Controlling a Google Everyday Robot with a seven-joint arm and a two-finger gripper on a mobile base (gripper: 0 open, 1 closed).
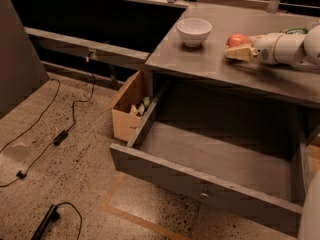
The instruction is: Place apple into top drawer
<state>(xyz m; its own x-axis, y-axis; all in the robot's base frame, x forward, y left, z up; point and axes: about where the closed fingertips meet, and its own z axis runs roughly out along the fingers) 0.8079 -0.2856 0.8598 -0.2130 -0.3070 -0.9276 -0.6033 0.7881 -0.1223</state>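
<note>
The apple (237, 38), red-orange and round, sits on the grey counter (210, 59) to the right of a white bowl. My gripper (239, 52) reaches in from the right on a white arm and is right against the apple's near side, low over the counter top. The top drawer (165, 168) is pulled wide open below the counter. Its inside shows nothing in it, and its small round metal knob (204, 195) is on the front panel.
A white bowl (194, 31) stands on the counter left of the apple. A green snack bag (296, 30) lies behind my arm. A tan cardboard box (129, 105) sits on the floor left of the drawer. Black cables (60, 134) run across the speckled floor.
</note>
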